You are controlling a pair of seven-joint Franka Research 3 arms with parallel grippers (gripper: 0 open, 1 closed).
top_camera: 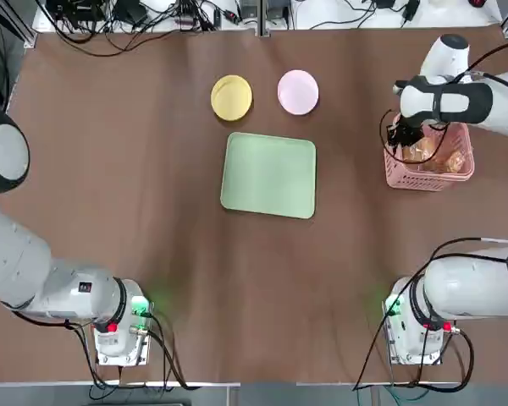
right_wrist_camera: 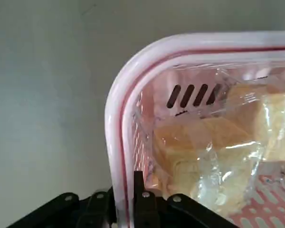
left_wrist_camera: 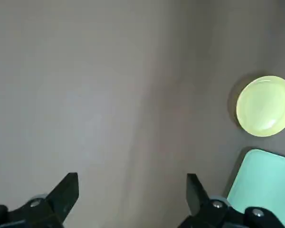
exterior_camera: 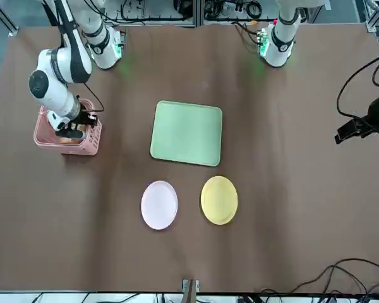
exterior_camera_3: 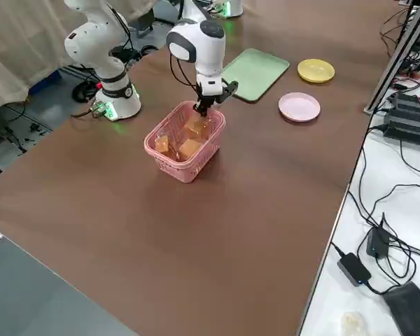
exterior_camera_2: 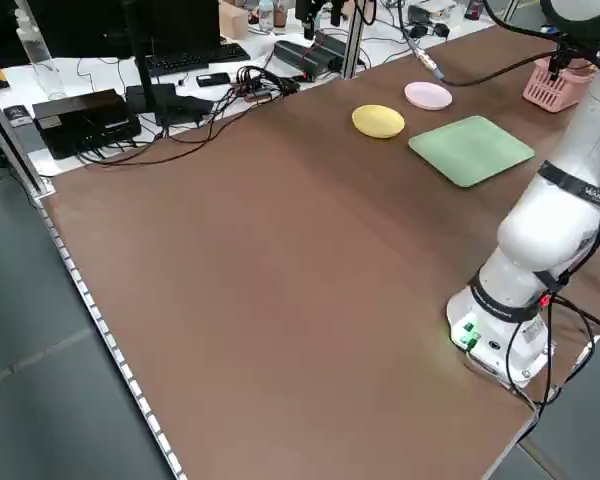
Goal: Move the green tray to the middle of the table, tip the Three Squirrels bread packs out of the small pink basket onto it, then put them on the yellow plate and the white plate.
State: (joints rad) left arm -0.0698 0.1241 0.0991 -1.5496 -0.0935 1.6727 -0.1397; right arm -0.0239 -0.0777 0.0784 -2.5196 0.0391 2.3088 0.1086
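The pale green tray (top_camera: pixel 269 175) lies flat in the middle of the table (top_camera: pixel 135 211). Beyond it lie the yellow plate (top_camera: pixel 232 97) and the white plate (top_camera: pixel 298 91), side by side and bare. The small pink basket (top_camera: pixel 427 180) stands upright at the table's right side, with the Three Squirrels bread packs (top_camera: pixel 423 152) inside it. My right gripper (right_wrist_camera: pixel 125 190) is shut on the basket's rim (right_wrist_camera: pixel 115 123) at the side nearest the tray, one finger inside and one outside. My left gripper (left_wrist_camera: pixel 131 183) hangs open over bare table at the left, holding nothing.
Cables and electronics (top_camera: pixel 135 17) crowd the strip behind the table's far edge. Both arm bases (top_camera: pixel 118 326) stand at the near edge. Bare brown table lies between the tray and the basket (exterior_camera: pixel 69 146) and all around the plates.
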